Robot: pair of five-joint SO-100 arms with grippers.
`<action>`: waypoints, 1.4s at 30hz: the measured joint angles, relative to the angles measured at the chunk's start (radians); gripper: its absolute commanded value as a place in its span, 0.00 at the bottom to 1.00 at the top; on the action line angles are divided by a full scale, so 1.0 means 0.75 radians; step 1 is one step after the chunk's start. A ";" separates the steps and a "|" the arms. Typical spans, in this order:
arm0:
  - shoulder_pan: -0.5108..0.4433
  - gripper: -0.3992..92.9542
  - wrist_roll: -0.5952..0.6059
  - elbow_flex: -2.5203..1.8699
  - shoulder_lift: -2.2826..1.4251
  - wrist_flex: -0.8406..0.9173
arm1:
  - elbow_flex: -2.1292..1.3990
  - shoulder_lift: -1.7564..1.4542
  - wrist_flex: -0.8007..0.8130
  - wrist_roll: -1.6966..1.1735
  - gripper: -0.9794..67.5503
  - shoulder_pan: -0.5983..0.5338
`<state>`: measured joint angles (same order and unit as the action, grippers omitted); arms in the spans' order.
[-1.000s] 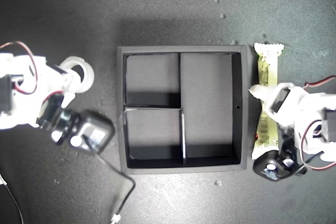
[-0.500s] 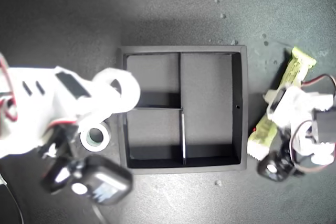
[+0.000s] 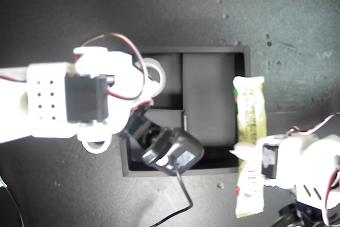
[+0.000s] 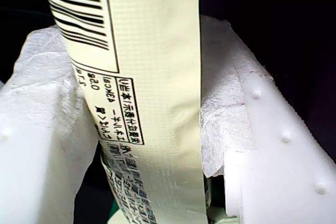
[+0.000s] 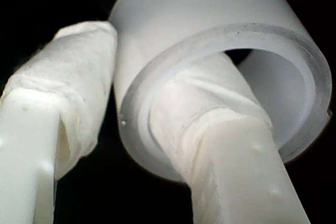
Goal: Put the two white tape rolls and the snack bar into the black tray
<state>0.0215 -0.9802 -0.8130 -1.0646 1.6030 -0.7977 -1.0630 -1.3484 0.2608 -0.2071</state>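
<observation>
Bar (image 3: pixel 248 142): held by my first gripper (image 3: pixel 254 162), jaws closed on the wrapper partway along, as the first wrist view confirms (image 4: pixel 142 103); no part seen resting on the table.
Bar axis: long axis parallel to the tray (image 3: pixel 241 57) wall at the exterior view's right; the bar overlaps that wall and sticks out past the tray's near edge.
Long compartment: just beside the bar, toward the exterior view's left, running the same way; a sideways shift looks enough, with little turning.
Thin roll (image 3: pixel 151 75): gripped through its wall by my second gripper (image 5: pixel 139 124), one finger (image 5: pixel 210 129) inside the ring, one outside; over a small compartment, judging by the exterior view.
Second roll (image 3: pixel 95 144): partly hidden under the second arm, outside the tray at the exterior view's left; that arm is nearer.
Risk: bar end may catch the wall.
</observation>
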 measured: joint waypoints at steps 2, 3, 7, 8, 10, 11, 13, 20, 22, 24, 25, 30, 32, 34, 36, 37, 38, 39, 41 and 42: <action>0.010 0.04 0.000 0.182 0.135 0.119 | 0.080 0.098 0.016 0.000 0.11 0.012; 0.012 0.04 0.000 0.297 0.217 0.190 | 0.096 0.127 0.022 0.000 0.11 0.016; 0.014 0.04 -0.002 0.571 0.378 0.272 | 0.108 0.151 0.025 0.000 0.11 0.018; 0.014 0.04 -0.002 0.593 0.382 0.278 | 0.119 0.151 0.018 0.000 0.11 0.014; 0.014 0.08 -0.002 0.618 0.382 0.282 | 0.135 0.151 -0.004 0.000 0.13 0.006; 0.014 0.12 -0.002 0.622 0.385 0.282 | 0.141 0.151 -0.016 0.000 0.15 0.000; 0.010 0.19 -0.002 0.622 0.385 0.282 | 0.151 0.151 -0.045 0.000 0.22 -0.006; -0.037 0.28 -0.033 0.515 0.282 0.284 | 0.327 0.151 -0.327 0.000 0.27 0.010; -0.047 0.28 -0.041 0.423 0.160 0.284 | 0.446 0.151 -0.462 0.000 0.26 0.045; -0.047 0.27 -0.055 0.311 0.008 0.284 | 0.475 0.117 -0.552 0.000 0.26 0.102; -0.047 0.26 -0.063 0.245 -0.078 0.284 | 0.470 0.090 -0.558 0.000 0.26 0.139; -0.115 0.25 -0.190 -0.100 -0.499 0.284 | 0.329 -0.160 -0.597 0.000 0.26 0.309; -0.198 0.24 -0.286 -0.264 -0.652 0.284 | 0.213 -0.280 -0.595 0.000 0.26 0.362; -0.290 0.24 -0.385 -0.450 -0.789 0.258 | 0.082 -0.407 -0.597 0.018 0.25 0.397; -0.376 0.23 -0.477 -0.669 -0.924 0.131 | -0.057 -0.534 -0.597 0.086 0.24 0.417; -0.415 0.23 -0.517 -0.789 -0.994 0.051 | -0.125 -0.601 -0.597 0.129 0.24 0.423; -0.450 0.23 -0.556 -0.916 -1.055 -0.039 | -0.196 -0.663 -0.595 0.176 0.23 0.425; -0.481 0.23 -0.589 -1.027 -1.107 -0.125 | -0.270 -0.732 -0.597 0.229 0.23 0.427; -0.540 0.23 -0.644 -1.231 -1.170 -0.301 | -0.413 -0.863 -0.595 0.335 0.23 0.427; -0.567 0.23 -0.663 -1.311 -1.182 -0.376 | -0.495 -0.935 -0.583 0.389 0.22 0.427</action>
<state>-0.4034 -1.4772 -1.7963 -1.9512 1.3208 -1.1689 -1.7641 -1.7856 0.5522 0.1135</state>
